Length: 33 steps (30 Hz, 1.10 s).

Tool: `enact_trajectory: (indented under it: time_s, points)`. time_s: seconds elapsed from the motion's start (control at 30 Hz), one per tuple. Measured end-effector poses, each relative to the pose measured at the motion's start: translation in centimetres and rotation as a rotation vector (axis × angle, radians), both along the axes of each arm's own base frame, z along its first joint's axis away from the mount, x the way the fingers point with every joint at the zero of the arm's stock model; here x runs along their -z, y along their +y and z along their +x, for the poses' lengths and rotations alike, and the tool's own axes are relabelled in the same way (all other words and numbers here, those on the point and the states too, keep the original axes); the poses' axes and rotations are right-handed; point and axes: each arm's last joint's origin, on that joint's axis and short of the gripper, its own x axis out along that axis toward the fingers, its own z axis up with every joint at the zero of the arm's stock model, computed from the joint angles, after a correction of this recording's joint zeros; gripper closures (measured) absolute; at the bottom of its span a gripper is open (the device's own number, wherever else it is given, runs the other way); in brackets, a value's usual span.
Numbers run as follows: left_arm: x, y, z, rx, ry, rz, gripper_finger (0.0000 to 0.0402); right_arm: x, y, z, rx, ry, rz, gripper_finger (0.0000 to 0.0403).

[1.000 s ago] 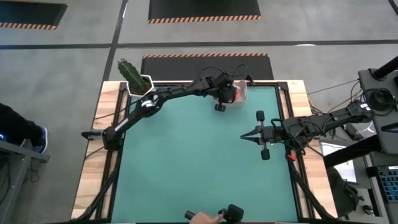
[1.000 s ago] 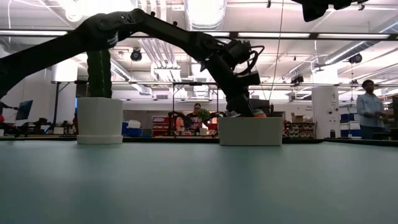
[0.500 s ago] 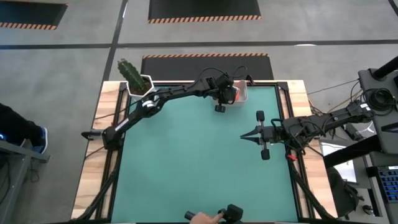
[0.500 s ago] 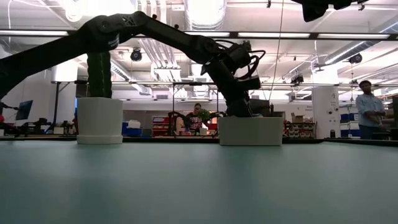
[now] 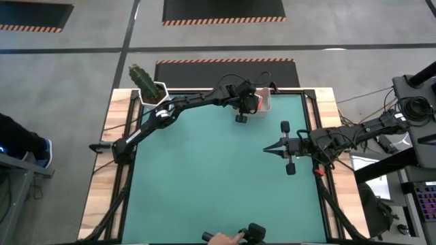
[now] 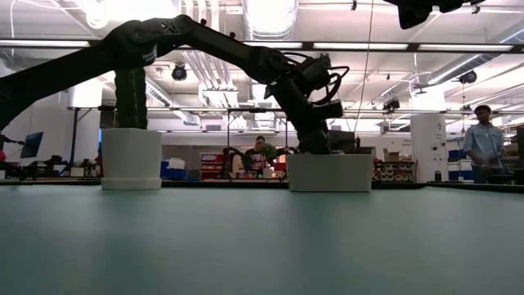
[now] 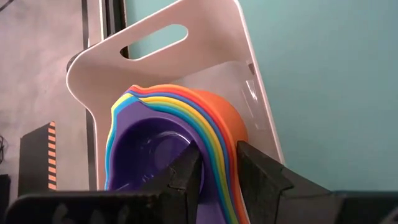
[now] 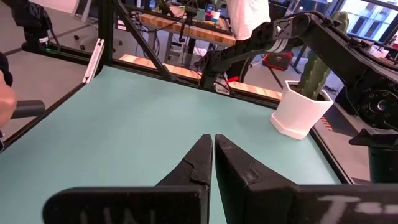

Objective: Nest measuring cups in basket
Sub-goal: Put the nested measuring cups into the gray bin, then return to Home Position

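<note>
The measuring cups (image 7: 155, 143) are nested into one stack, purple innermost and orange (image 7: 224, 112) outermost, inside the white basket (image 7: 205, 37). The basket stands at the table's far edge, right of the middle (image 5: 263, 102), and also shows in the low view (image 6: 330, 173). My left gripper (image 7: 217, 177) reaches down into the basket (image 5: 248, 102) and is shut on the stack. My right gripper (image 5: 267, 150) is shut and empty, held above the table's right middle; its fingertips also show in the right wrist view (image 8: 213, 140). My left gripper holds the stack by its layered wall (image 7: 217, 149), one finger (image 7: 186, 180) inside the purple cup and the other (image 7: 261, 177) outside the orange one. The fingers come from above, pointing down into the basket. The stack sits within the basket's walls; what it rests on is hidden.
A white pot with a green cactus (image 5: 151, 90) stands at the table's far left corner (image 6: 131, 159). A person's hand with a dark device (image 5: 225, 237) is at the near edge. People stand in the room behind (image 6: 479, 147). The green mat's middle (image 5: 218, 177) is bare.
My left gripper has shifted a little over the basket, its wrist tipping slightly. An orange bit that showed above the basket's rim in the low view a second ago no longer shows. Since half a second ago it has kept still.
</note>
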Motion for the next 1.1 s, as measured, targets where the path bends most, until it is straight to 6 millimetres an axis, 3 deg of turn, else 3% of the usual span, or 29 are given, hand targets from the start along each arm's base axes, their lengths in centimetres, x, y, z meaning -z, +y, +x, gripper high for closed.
enact_trajectory:
  time_s: [0.43,0.83,1.1]
  points:
    - [-0.01,0.01,0.00,-0.006,-0.003,-0.004,0.0322,0.00,0.00,0.00,-0.002,-0.001,-0.009,0.0394]
    - [-0.05,0.04,0.04,-0.024,-0.014,-0.016,0.0237,-0.01,0.00,0.00,-0.001,-0.001,-0.007,0.0394]
    - [-0.96,-0.22,0.17,-0.018,-0.025,-0.012,0.0221,-0.01,0.00,0.00,-0.001,-0.001,-0.007,0.0394]
